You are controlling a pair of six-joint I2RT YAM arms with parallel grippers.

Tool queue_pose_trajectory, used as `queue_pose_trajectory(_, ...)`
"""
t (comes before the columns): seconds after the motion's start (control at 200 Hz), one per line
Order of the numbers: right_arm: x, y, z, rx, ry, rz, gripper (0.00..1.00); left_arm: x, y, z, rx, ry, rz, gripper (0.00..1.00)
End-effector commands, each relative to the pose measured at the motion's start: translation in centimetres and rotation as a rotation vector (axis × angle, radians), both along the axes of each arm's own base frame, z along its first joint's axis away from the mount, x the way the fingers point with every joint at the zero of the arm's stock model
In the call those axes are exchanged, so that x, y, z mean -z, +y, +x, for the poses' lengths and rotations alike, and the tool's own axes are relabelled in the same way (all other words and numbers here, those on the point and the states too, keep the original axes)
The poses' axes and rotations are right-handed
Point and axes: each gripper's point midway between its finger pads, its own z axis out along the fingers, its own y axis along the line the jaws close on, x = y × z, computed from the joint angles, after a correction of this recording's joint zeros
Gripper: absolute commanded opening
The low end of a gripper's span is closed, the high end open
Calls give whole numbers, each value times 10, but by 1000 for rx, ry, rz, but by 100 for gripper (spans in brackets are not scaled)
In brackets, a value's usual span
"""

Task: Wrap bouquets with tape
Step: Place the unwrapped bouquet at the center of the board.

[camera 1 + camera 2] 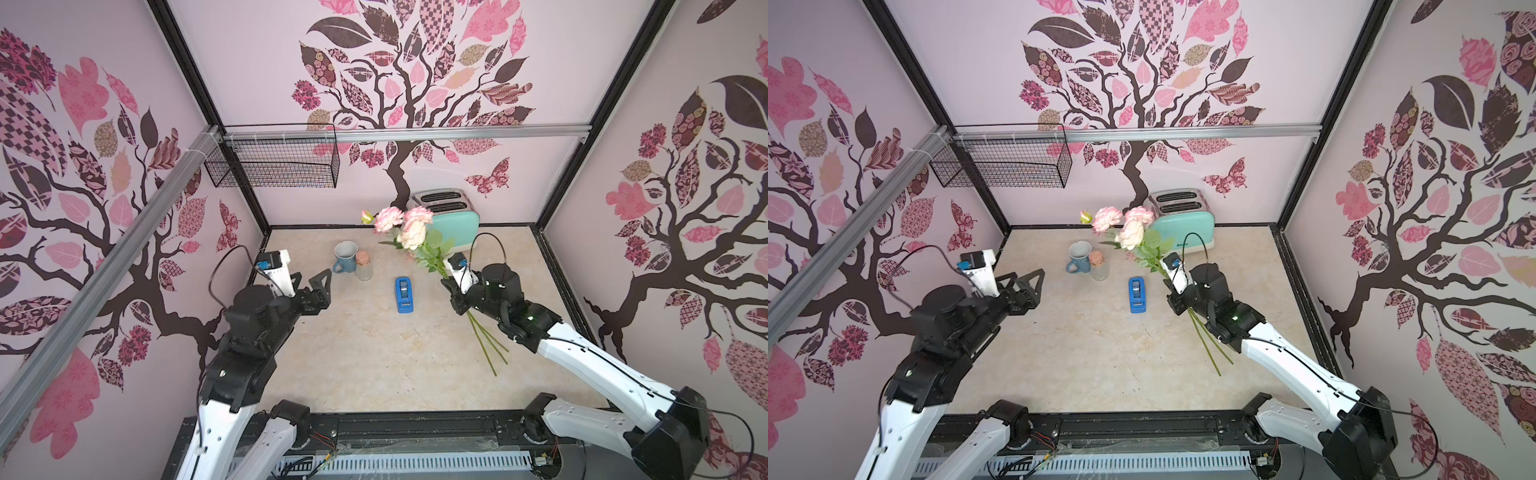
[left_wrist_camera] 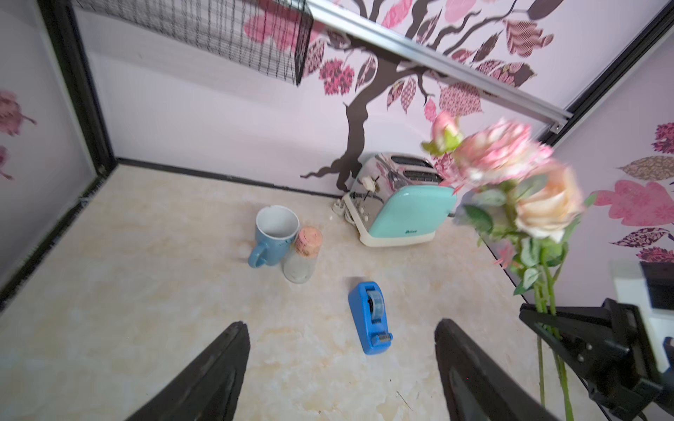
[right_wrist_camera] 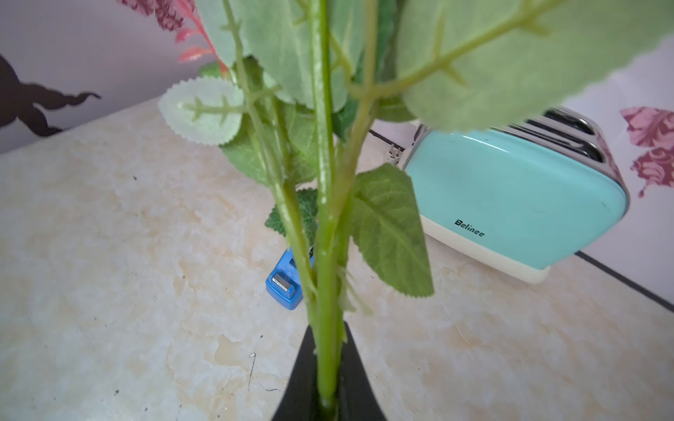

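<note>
Above the marbled tabletop (image 1: 374,365), right pincer (image 1: 448,286) clamps thin green bouquet stems (image 3: 324,237); left pincer (image 1: 311,277) gapes.

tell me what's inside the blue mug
The blue mug shows only a bare white inner wall in the left wrist view; nothing pokes out. Its floor is hidden behind the near wall.

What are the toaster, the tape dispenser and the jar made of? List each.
Toaster: glossy mint painted sides, mirror-bright metal top.
Tape dispenser: smooth blue plastic, probably.
Jar: clear, likely glass; its speckled stopper looks like cork.
</note>
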Motion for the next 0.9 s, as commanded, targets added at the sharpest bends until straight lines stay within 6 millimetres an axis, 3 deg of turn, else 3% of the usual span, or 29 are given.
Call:
queue_pose_trajectory(0.0,32,24,-13,-188,-59,-276,0,-14,22,-17,-84,-34,68,81)
queue_pose_trajectory(0.215,84,73,-24,-416,-68,-433,0,-15,30,-33,-101,-35,101,81)
queue_pose_trajectory(0.435,118,119,-30,-607,-77,-391,0,0,26,-25,-85,10,128,81)
queue_pose_trajectory(0.68,159,144,-22,-752,-82,-479,0,13,20,-16,-61,58,145,82)
queue_pose_trajectory(0.895,188,146,-16,-774,-57,-536,0,21,17,-11,-54,74,145,83)
